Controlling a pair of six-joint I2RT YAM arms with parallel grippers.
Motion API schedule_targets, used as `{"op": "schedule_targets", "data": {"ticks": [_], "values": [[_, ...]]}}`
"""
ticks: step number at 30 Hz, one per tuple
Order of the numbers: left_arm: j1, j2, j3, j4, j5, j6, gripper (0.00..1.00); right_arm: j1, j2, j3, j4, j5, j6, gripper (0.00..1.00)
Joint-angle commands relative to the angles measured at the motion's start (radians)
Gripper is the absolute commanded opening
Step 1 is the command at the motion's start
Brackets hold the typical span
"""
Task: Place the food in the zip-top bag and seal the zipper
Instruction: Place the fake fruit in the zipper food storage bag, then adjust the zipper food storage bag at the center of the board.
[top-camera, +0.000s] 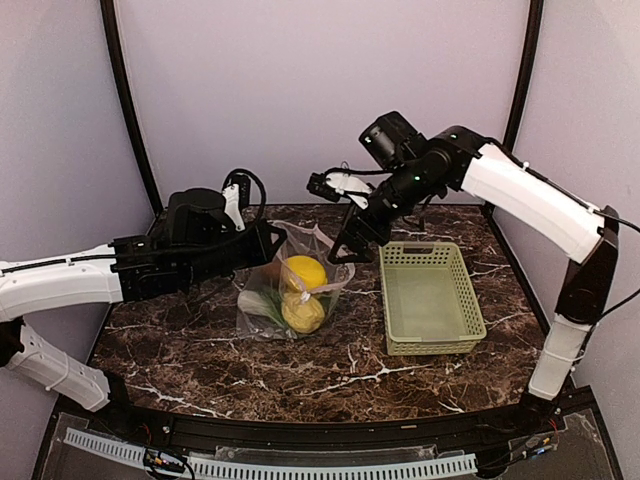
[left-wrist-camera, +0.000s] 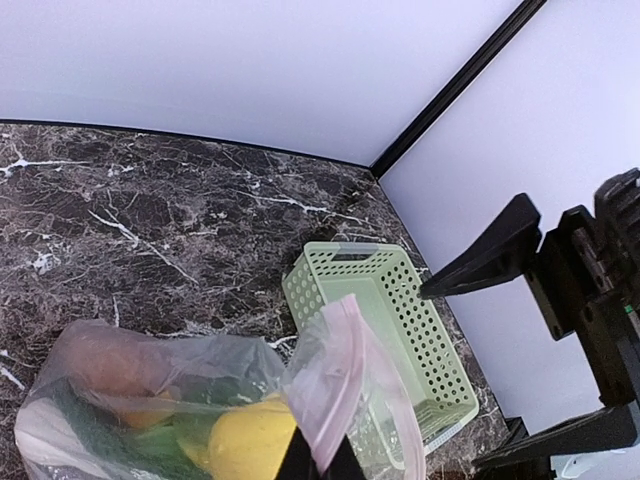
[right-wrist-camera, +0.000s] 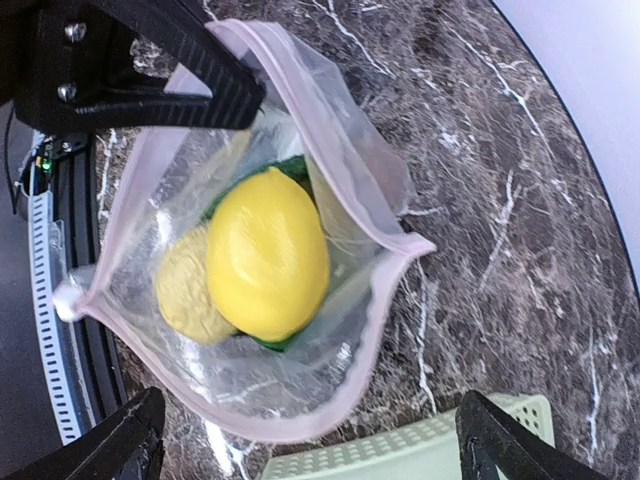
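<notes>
Top view, dead centre: the zip-top bag (top-camera: 295, 290) sits on the marble table (top-camera: 180, 350), just left of the green basket (top-camera: 470, 300), mouth gaping upward. The left gripper (top-camera: 268, 245) is clamped tight on the bag's left rim, propping it up. The right gripper (top-camera: 343, 250) hangs above the mouth, jaws spread wide, nothing in them. In the middle of the right wrist view the lemon (right-wrist-camera: 265, 250) lies inside against the tan lump (right-wrist-camera: 185, 290), with green beneath. That film looks thin, floppy and slick, and the toys look light, so it should sag wherever it isn't held. The zipper (right-wrist-camera: 372, 320) is the firmer edge, and pinching it at one end looks best.
</notes>
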Motion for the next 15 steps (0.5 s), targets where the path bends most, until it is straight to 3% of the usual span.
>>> {"op": "schedule_targets", "data": {"ticks": [1,4,11,15], "values": [[-0.006,-0.041,-0.013,0.045,-0.021,0.015,0.01,-0.013,-0.078,-0.113,0.088,0.197,0.01,0.99],[-0.006,-0.04,-0.014,0.046,-0.018,0.022,0.01,-0.06,-0.075,-0.13,0.088,0.139,0.045,0.97],[-0.005,-0.032,-0.011,0.046,-0.014,0.024,0.01,-0.076,-0.007,-0.153,0.048,-0.093,0.066,0.59],[-0.006,-0.034,-0.01,0.04,-0.013,0.024,0.01,-0.076,0.017,-0.167,0.044,-0.152,0.072,0.55]]}}
